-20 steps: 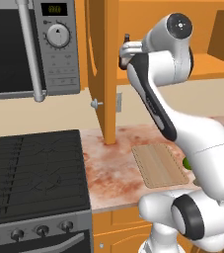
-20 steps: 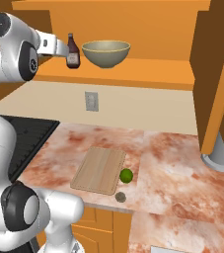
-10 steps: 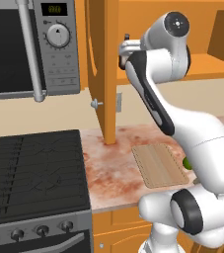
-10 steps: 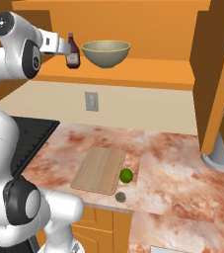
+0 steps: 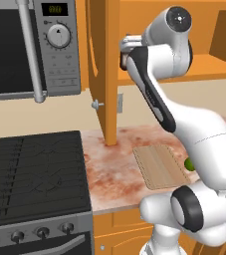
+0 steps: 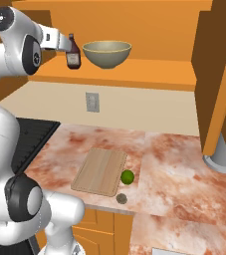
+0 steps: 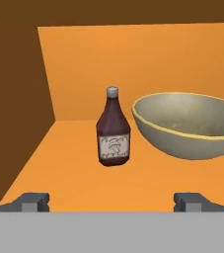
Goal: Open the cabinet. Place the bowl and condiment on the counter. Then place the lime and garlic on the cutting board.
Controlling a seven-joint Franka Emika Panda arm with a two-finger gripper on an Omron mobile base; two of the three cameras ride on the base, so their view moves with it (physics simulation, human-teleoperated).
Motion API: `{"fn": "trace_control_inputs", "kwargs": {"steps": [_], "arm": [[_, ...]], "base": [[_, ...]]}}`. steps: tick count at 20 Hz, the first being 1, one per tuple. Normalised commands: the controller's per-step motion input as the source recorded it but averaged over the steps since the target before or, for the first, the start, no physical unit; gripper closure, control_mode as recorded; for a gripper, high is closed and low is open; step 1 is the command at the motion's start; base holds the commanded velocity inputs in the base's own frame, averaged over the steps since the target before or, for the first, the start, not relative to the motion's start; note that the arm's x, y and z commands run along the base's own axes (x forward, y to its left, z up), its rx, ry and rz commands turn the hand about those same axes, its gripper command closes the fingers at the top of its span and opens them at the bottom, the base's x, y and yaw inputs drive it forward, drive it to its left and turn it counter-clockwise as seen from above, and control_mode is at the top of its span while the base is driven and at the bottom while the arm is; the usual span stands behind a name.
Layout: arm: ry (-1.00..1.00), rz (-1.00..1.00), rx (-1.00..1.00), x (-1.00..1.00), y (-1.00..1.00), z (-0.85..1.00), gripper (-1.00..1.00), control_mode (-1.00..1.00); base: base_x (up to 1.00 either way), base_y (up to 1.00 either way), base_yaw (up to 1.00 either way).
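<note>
Gripper [image 7: 111, 202] fingers spread wide, empty, at the frame's bottom. Centre frame, a glossy dark-brown condiment bottle [image 7: 113, 129] stands upright on the smooth orange cabinet shelf [image 7: 74, 173], beside the round olive-beige bowl [image 7: 190, 126].

Even, bright rendered light, no glare or blur. Left of the condiment bottle [image 7: 113, 129] the cabinet's [image 7: 133, 64] side wall sits in brown shade; edges stay sharp, undistorted.

One condiment bottle [image 7: 113, 129] and one bowl [image 7: 190, 123] are counted inside the cabinet [image 6: 149, 30]. Beside the one cutting board [image 6: 101, 171], one lime [image 6: 127, 177] and one garlic [image 6: 121, 199] are counted.
</note>
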Motion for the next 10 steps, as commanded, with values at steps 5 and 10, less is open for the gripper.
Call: {"fn": "trace_control_inputs", "kwargs": {"steps": [5,10], "arm": [[0.0,0.0,0.0,0.01,0.0,0.03,-1.0,-1.0],[0.0,0.0,0.0,0.11,0.0,0.0,-1.0,-1.0]], "base": [[0.0,0.0,0.0],[0.0,0.0,0.0]]}}
